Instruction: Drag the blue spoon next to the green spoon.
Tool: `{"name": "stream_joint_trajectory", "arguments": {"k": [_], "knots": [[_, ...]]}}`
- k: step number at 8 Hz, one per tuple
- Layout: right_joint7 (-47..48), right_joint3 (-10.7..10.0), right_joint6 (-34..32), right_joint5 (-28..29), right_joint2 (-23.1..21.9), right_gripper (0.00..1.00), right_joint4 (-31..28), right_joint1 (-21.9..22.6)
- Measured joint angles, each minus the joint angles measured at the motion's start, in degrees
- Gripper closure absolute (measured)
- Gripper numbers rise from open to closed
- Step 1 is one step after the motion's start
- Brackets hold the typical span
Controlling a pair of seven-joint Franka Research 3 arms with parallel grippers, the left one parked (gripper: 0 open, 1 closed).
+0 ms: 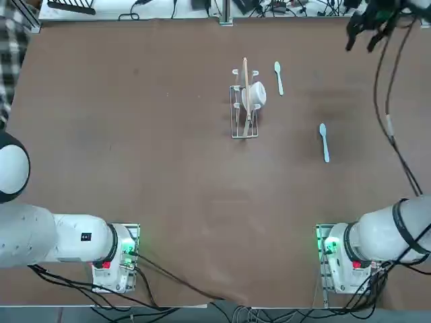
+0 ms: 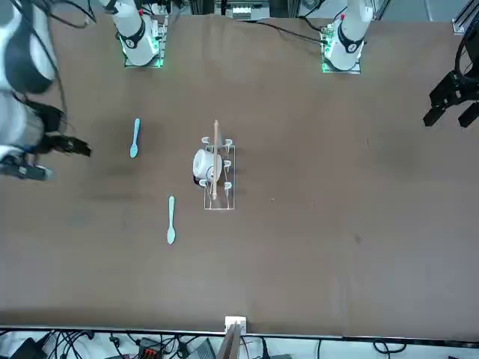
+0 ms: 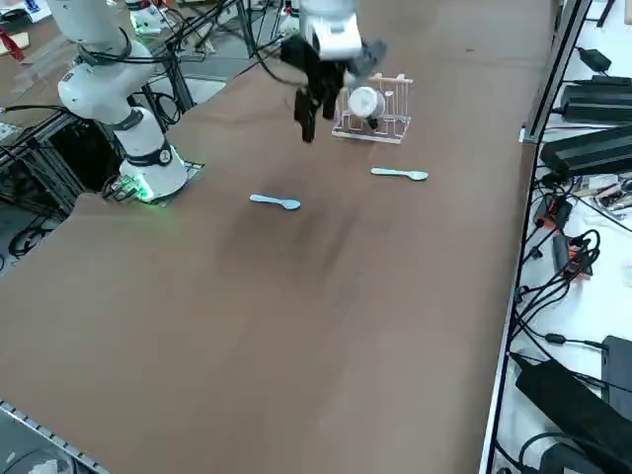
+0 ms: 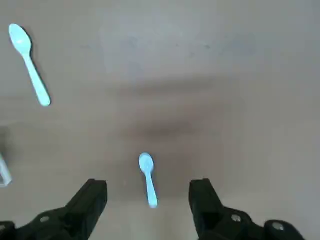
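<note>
Over the wide brown smooth-topped bench (image 1: 168,182), the R arm's black fingers (image 4: 204,205) were spread w/ nothing btwn them, aimed toward the slim sky-blue plastic spoon (image 4: 148,172) lying below on the bench, its long axis approx. crosswise to their closing line, well apart from the slim pale mint-green plastic spoon (image 4: 31,67).

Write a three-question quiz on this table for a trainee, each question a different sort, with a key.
1. True or false: the blue spoon already touches the green spoon.
2. Multiple choice: what stands on the table beside the green spoon?
a) a toy drawer
b) a wire rack with a white cup
c) a glass bottle
3. Fill in the gap: the right gripper hangs above the table with its fingers ____.

Key: 1 false; 2 b; 3 open
</note>
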Motion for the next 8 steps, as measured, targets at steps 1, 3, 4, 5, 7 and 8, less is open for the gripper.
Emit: {"name": "stream_joint_trajectory", "arguments": {"k": [1,3,4,5,7,8], "knots": [[0.0,0.1,10.0,0.0,0.4,0.00,-7.6,0.9],[0.2,0.2,28.4,0.0,0.6,0.00,-22.0,2.6],[0.2,0.2,34.6,0.0,0.6,0.00,-27.5,3.4],[0.2,0.2,37.6,0.0,0.5,0.00,-31.2,4.0],[0.2,0.2,38.4,0.0,-0.9,0.00,-35.6,4.2],[0.2,0.2,38.4,0.0,-1.9,0.00,-37.8,4.2]]}}
